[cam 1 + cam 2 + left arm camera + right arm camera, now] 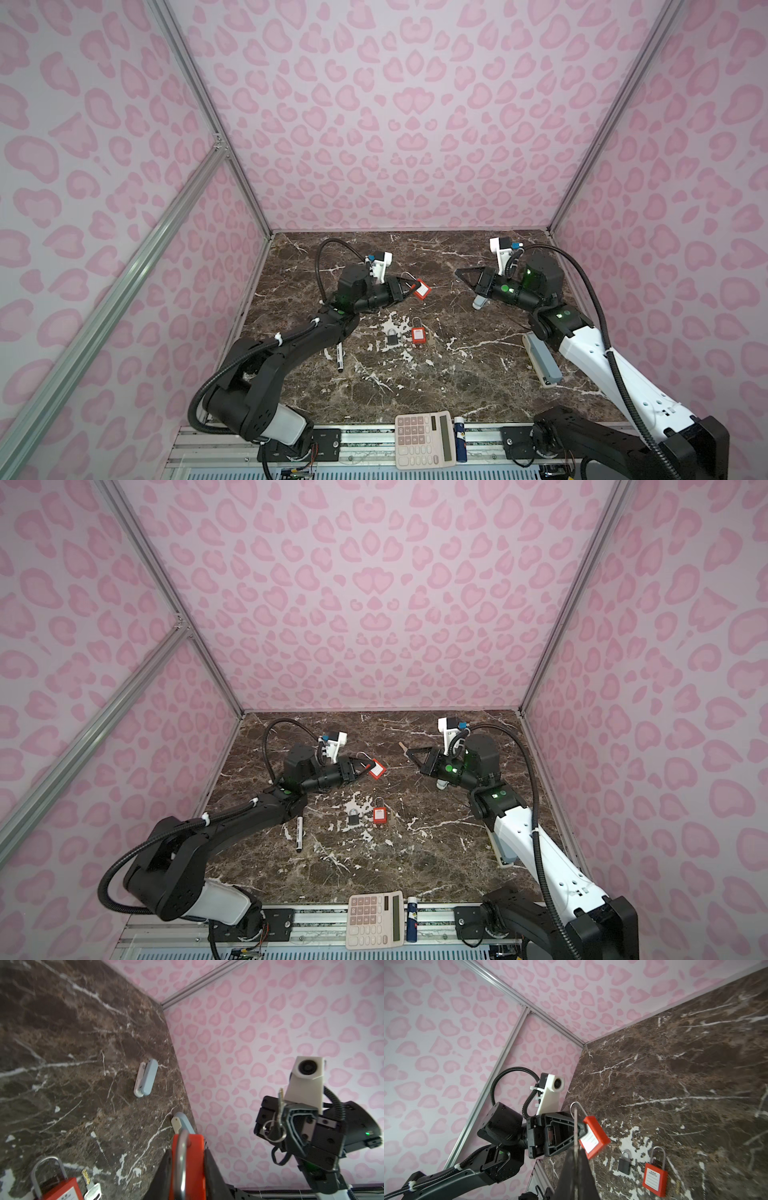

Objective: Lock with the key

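My left gripper (407, 288) is shut on a red padlock (422, 289) with a steel shackle, held above the marble table toward the back. In the left wrist view the padlock (193, 1159) sits clamped between both black fingers (212, 1176). My right gripper (409, 755) is shut on a key (402, 745); its thin blade (575, 1126) sticks out past the fingertips, and its ring (274, 1130) hangs by the gripper. The key points toward the held padlock (593, 1138) with a gap between them.
On the table (415, 386) lie a small dark padlock (391, 336), a second red padlock (417, 334) with a loose key (91, 1186) beside it, a pen (339, 356), a blue-grey stapler (542, 361), and a small grey-white item (479, 302). A calculator (424, 439) and a tube (459, 444) sit at the front edge.
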Robot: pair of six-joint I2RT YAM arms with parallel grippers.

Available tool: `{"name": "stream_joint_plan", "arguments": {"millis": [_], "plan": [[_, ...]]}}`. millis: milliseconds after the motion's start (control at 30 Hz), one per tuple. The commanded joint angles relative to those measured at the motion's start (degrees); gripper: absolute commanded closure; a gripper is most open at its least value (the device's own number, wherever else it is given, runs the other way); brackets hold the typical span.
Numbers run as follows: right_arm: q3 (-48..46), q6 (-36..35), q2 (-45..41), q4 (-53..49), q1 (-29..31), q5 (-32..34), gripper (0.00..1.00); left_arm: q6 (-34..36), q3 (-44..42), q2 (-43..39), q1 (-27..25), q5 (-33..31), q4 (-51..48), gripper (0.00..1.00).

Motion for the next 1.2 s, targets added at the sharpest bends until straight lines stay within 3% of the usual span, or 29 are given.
{"name": "stream_joint_plan", "arguments": {"millis": [0,133,533,1167], "plan": [[-3.0,1.7,-1.7,-1.9,-1.4,2.7,1.0,4.9,4.7,4.8,-2.3,1.5,-8.8,0.97],[-5.4,1.2,-4.8,-5.1,-3.2,4.5,1.0,7.9,12.3,13.0,-5.4,2.7,-19.8,0.97],[-13.0,2.8,-12.3,-8.5,-7.9,6.1,1.0,12.1,28.3,30.8,-13.3,1.8,-35.6,0.97],[-18.4,4.2,-13.1,-7.1,-7.8,5.1,1.0,17.8,32.3,33.0,-12.6,-2.4,-39.8,0.97]]}}
